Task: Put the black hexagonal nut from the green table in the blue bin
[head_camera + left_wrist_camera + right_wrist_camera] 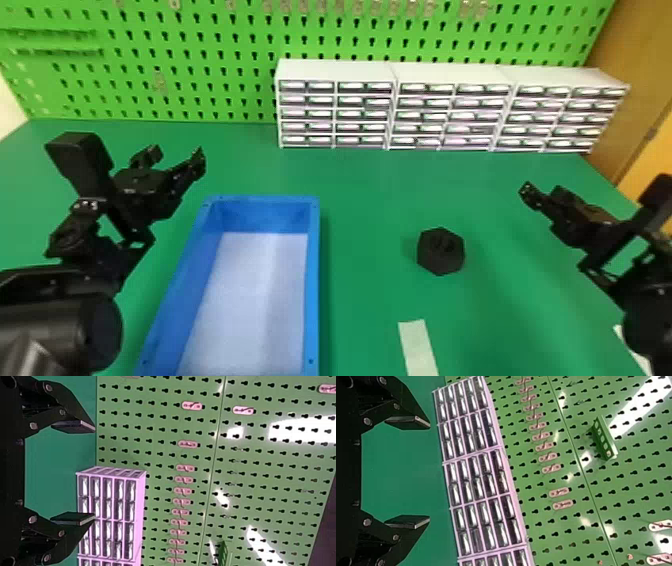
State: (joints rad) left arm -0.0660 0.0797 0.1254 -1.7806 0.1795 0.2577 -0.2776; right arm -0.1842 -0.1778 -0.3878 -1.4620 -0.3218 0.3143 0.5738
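Note:
In the head view the black hexagonal nut (440,251) lies on the green table (370,200), to the right of the blue bin (312,280). The long bin has a pale bottom with nothing on it. My left gripper (177,162) is held at the bin's far left corner; in the left wrist view the left gripper (75,473) has its fingers wide apart and nothing between them. To the right of the nut is my right gripper (542,192), apart from it. The right wrist view shows the right gripper (409,472) open, with nothing between its pads.
White drawer cabinets (390,107) stand along the table's back, before a green pegboard (200,65). A pale strip (419,347) lies on the table in front of the nut. Another pale piece is at the right edge, beside the right arm.

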